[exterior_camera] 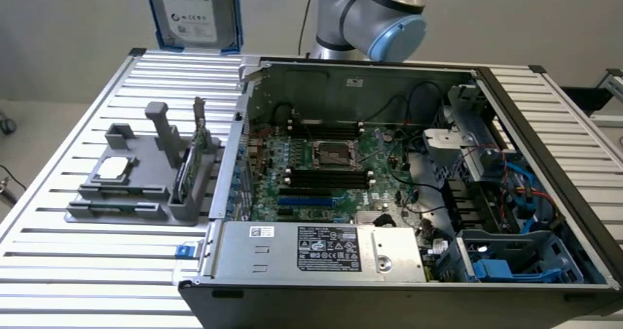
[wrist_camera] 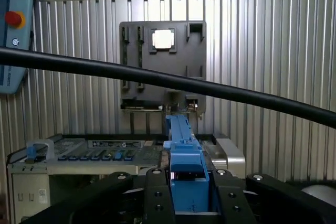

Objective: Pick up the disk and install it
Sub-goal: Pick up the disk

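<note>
The disk point(exterior_camera: 195, 12), silver-grey with a white label and blue carrier edges, hangs upright above the far edge of the slatted table, over the exterior view's left. In the wrist view I look along its blue carrier edge point(wrist_camera: 182, 140), which sits between the two black fingers point(wrist_camera: 157, 195) of my gripper point(wrist_camera: 186, 192). The gripper is shut on the disk. The arm's blue-capped joint point(exterior_camera: 380, 15) rises behind the open computer case point(exterior_camera: 244, 125).
A grey power-supply box point(exterior_camera: 322, 249) lies at the case's near edge, with a drive bay holding blue parts point(exterior_camera: 506, 260) on the exterior view's right. A grey fixture point(exterior_camera: 136, 190) carries a square chip point(exterior_camera: 114, 167) and upright cards. A black cable point(wrist_camera: 157, 80) crosses the wrist view.
</note>
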Robot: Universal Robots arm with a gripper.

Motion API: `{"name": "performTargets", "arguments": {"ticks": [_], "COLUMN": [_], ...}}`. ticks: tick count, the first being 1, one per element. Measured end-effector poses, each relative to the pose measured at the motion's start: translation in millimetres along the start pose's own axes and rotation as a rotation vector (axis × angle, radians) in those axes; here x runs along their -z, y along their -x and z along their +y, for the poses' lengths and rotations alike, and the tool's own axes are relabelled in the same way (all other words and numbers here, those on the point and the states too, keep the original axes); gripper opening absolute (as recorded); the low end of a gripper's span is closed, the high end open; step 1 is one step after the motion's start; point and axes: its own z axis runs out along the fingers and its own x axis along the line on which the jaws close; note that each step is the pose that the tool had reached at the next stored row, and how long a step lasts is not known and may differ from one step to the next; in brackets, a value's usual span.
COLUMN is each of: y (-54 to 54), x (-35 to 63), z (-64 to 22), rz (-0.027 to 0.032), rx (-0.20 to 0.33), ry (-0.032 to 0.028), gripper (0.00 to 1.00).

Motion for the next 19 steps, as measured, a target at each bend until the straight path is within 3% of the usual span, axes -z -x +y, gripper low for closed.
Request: {"name": "performTargets", "arguments": {"ticks": [11,19], "y": [-13.3,-22.4], "x": [18.5,23.7], "z": [-50.1,-86.4], "rz": [0.0003,0.0027], "rx": [0.001,0.001], "ry": [0.0128,0.0246], "gripper": [0.33,0.33]}}
